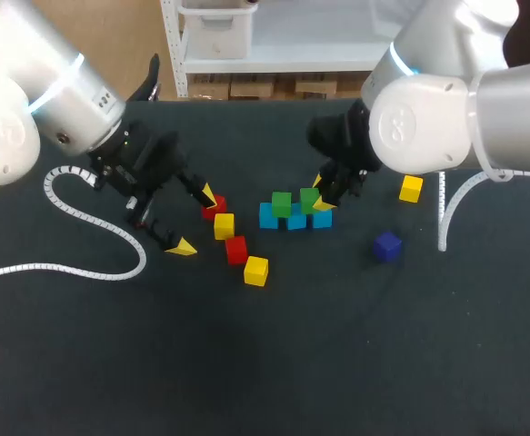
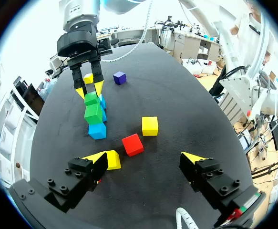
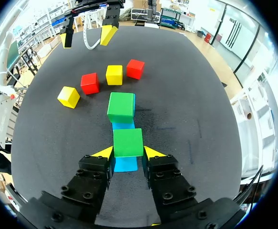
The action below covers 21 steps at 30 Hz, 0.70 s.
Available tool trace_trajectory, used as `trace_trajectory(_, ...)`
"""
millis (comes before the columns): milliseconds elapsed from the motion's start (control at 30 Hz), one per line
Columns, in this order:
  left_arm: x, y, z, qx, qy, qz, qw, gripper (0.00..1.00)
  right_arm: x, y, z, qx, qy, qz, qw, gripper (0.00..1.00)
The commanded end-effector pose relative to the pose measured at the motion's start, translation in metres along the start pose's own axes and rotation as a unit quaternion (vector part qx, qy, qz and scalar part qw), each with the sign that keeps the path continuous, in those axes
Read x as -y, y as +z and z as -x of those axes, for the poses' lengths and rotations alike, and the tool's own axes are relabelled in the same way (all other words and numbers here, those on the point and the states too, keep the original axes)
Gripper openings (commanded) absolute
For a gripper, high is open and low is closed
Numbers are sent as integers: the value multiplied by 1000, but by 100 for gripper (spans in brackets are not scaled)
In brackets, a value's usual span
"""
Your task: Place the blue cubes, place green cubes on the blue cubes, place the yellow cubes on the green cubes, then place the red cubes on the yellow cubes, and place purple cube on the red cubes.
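Note:
Three blue cubes (image 1: 296, 221) lie in a row at mid-table. One green cube (image 1: 281, 203) rests on top of them. A second green cube (image 3: 128, 141) sits on a blue cube (image 3: 125, 163), and my right gripper (image 3: 128, 152) is shut on it from both sides. My left gripper (image 1: 197, 221) hangs open over the table left of the row, holding nothing. By it lie a red cube (image 1: 213, 210), a yellow cube (image 1: 224, 225), another red cube (image 1: 236, 249) and another yellow cube (image 1: 255, 271). The purple cube (image 1: 387, 246) lies to the right.
A third yellow cube (image 1: 411, 188) lies at the right, beyond the purple cube. A white coiled cable (image 1: 92, 213) trails over the table's left side under my left arm. The dark table (image 1: 274, 363) stretches toward its front edge.

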<state>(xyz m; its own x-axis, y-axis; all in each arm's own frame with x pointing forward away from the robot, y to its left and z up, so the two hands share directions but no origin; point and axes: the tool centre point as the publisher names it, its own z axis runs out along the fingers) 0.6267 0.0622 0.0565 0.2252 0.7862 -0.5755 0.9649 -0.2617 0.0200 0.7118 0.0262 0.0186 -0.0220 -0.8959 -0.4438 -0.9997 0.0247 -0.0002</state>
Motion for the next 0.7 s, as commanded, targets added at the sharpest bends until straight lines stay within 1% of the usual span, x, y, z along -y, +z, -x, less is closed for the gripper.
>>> trace_trajectory(33, -2, 0, -1, 0, 1, -1, 1000, 100, 1, 2, 1, 0, 0, 3, 1000, 12)
trace_trajectory(100, -2, 0, -1, 0, 1, -1, 1000, 100, 1, 2, 1, 0, 0, 3, 1000, 14)
trace_trajectory(167, -2, 0, -1, 0, 1, -1, 1000, 100, 1, 2, 1, 0, 0, 3, 1000, 18)
trace_trajectory(200, -2, 0, -1, 0, 1, -1, 1000, 100, 1, 2, 2, -1, 0, 3, 1000, 23)
trace_trajectory(267, -2, 0, -1, 0, 1, -1, 1000, 100, 2, 2, 2, -1, 0, 3, 1000, 28)
trace_trajectory(367, -2, 0, -1, 0, 1, -1, 1000, 100, 2, 2, 2, -1, 0, 3, 1000, 32)
trace_trajectory(433, -2, 0, -1, 0, 1, -1, 1000, 100, 1, 2, 2, -1, 1, 3, 1000, 32)
trace_trajectory(533, -2, 0, -1, 0, 1, -1, 1000, 100, 1, 2, 1, -2, 1, 4, 1000, 35)
trace_trajectory(633, -2, 0, -1, 0, 1, -1, 1000, 100, 1, 1, 1, -1, 1, 5, 1000, 44)
trace_trajectory(700, -2, 0, -1, 0, 1, -1, 1000, 100, 1, 1, 1, -1, 1, 5, 1000, 46)
